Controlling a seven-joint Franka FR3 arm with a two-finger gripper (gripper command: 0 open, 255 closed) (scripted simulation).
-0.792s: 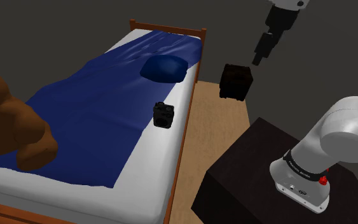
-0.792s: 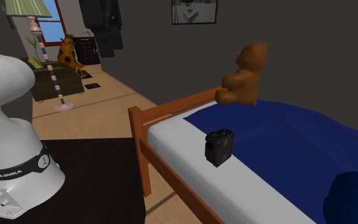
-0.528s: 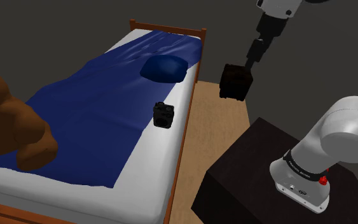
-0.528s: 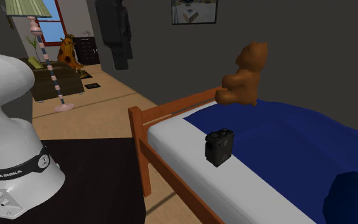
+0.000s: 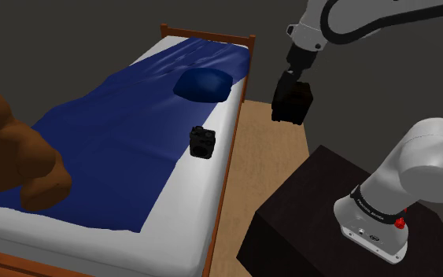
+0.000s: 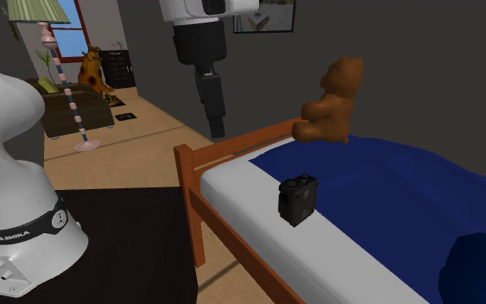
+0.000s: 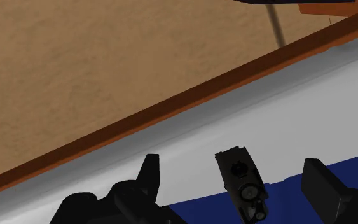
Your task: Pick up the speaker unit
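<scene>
In the second exterior view, the white arm (image 6: pixel 189 9) has swung down from the top edge. Its black end effector (image 6: pixel 217 129) now hangs pointing down over the tan floor (image 6: pixel 146 129), above the bed's wooden corner post (image 6: pixel 183 168). To its right, the speaker unit (image 6: pixel 298 199) stands where it stood, upright on the white edge of the mattress. We judge this to be the approach: the arm is closing on the bed but remains well apart from the speaker, so reaching and lowering are still to come. In the wrist view the fingers (image 7: pixel 149 173) stand wide apart and grasp nothing, and the speaker shows far beyond them, untouched.

Across the shoulder view from the left, we see:
- a brown teddy bear (image 5: pixel 15 157), rounded and matte
- a deep blue blanket (image 5: pixel 109 142), softly rippled, over a smooth white mattress (image 5: pixel 184 212)
- a plump blue pillow (image 5: pixel 201 85)
- the speaker, a small black boxy block with round openings on its face, on the white strip just beside the blanket
- a reddish wooden rail (image 5: pixel 226 177)
- a dark cube-like cabinet (image 5: pixel 297 110)
- the dark stand (image 5: pixel 306 204) at lower right
</scene>
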